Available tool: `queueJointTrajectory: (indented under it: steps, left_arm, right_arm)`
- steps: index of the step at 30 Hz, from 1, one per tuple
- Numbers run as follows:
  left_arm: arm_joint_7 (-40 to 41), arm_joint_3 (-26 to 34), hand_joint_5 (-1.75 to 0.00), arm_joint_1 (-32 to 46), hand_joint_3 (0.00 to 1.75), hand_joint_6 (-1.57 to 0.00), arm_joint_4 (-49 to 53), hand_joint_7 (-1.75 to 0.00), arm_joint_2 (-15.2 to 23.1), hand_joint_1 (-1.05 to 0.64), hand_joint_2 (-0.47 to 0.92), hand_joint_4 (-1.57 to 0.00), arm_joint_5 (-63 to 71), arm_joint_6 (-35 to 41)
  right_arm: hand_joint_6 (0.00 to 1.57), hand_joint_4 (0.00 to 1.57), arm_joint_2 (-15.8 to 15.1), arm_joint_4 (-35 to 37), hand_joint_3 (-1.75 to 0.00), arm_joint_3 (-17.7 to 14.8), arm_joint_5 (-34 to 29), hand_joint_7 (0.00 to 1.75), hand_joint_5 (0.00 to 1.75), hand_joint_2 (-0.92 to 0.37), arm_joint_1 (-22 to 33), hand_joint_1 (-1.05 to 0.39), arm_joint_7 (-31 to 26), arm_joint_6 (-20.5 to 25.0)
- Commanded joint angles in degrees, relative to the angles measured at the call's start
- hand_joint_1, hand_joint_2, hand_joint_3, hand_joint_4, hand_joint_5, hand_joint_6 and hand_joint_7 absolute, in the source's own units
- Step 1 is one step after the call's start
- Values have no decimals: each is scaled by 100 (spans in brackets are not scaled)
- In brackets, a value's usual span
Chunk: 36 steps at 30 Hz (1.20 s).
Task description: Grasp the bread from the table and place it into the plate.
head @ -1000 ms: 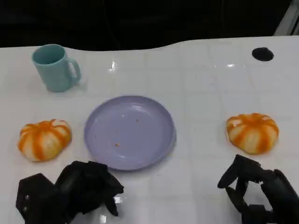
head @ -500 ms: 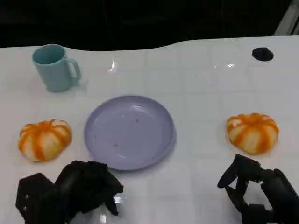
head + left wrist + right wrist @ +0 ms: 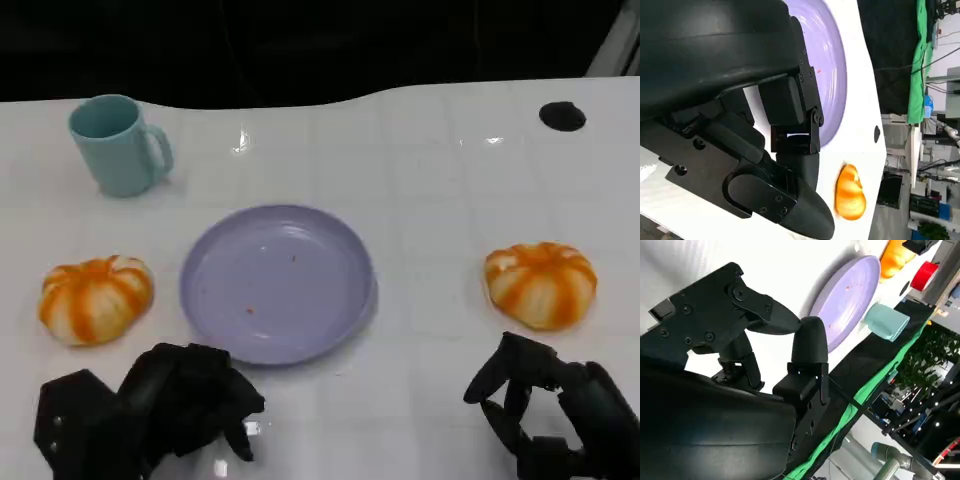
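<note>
Two striped orange breads on the white table (image 3: 440, 160) flank the purple plate (image 3: 277, 283), which sits dead centre: one bread (image 3: 95, 298) at the plate's nine o'clock, the other bread (image 3: 540, 284) at its three o'clock. The left hand (image 3: 175, 405) hovers at the plate's seven o'clock, fingers curled in around nothing, its bread lying off toward eleven o'clock. The right hand (image 3: 545, 415) sits with fingers closed and empty, its bread just beyond at twelve o'clock, a straight reach and arguably the easier pick; both breads are round, so no long axis matters.

Small black object (image 3: 562, 116) (unidentifiable, far).
</note>
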Motion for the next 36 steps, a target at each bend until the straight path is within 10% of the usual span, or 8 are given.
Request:
queueJointTrajectory:
  steps: [1,19,36]
  left_arm:
    - [-26,40,-103,-37,2,-153,18,-64,116,-105,83,-146,-19,-64]
    - [36,14,-104,6,2,-152,-6,-65,75,-105,82,-147,15,-51]
    - [-26,30,-104,-57,1,-152,139,-66,48,-105,82,-147,-32,-140]
  right_arm:
    - [69,65,4,18,-94,-80,196,112,162,-57,-42,-24,-70,-74]
    - [67,47,-422,-674,-16,-360,-1361,21,69,-87,-159,-33,-1104,604]
    - [29,7,-1184,-1833,-1,57,-3602,0,22,-90,-322,-43,-1286,2756]
